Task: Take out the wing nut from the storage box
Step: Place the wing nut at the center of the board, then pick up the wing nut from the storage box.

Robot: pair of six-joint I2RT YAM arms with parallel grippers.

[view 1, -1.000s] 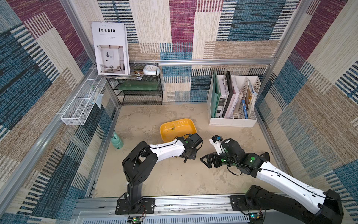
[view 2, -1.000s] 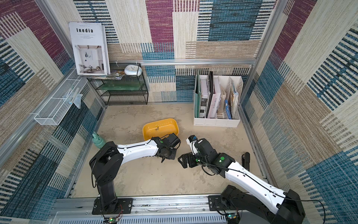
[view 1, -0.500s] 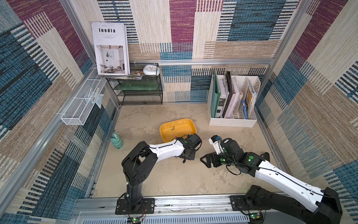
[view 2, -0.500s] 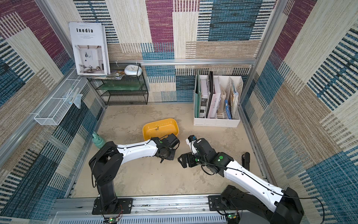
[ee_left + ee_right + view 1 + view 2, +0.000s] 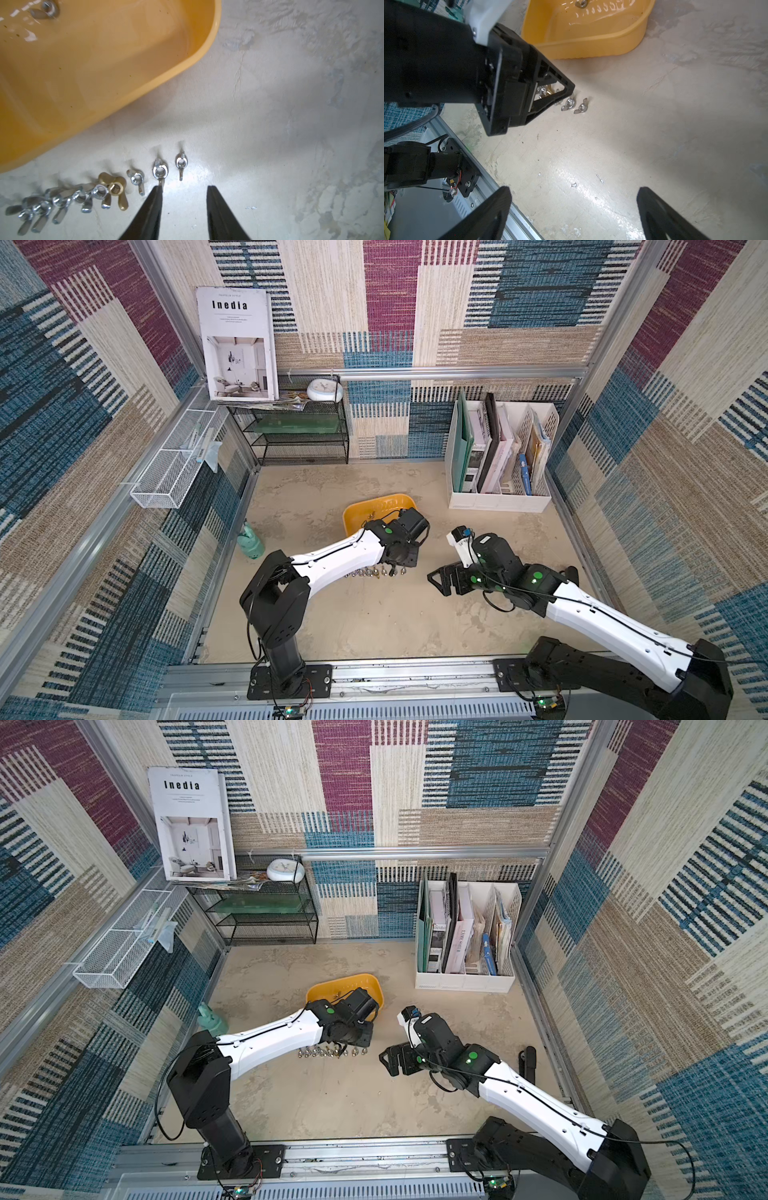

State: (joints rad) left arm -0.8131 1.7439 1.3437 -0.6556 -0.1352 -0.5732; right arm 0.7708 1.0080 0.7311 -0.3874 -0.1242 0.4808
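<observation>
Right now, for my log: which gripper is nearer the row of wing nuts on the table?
Left. The left gripper stands right at the row of wing nuts; the right gripper hangs apart, off its end.

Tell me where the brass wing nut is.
In the left wrist view, the brass nut lies on the floor mid-row among silver nuts, outside the tub, near the left pincer.

Left pincer (image 5: 184,188) parted — right pincer (image 5: 574,190) wide.

glossy yellow plastic storage box (image 5: 99,62), shiny metal wing nuts (image 5: 160,171), matt mottled floor (image 5: 291,124)
</observation>
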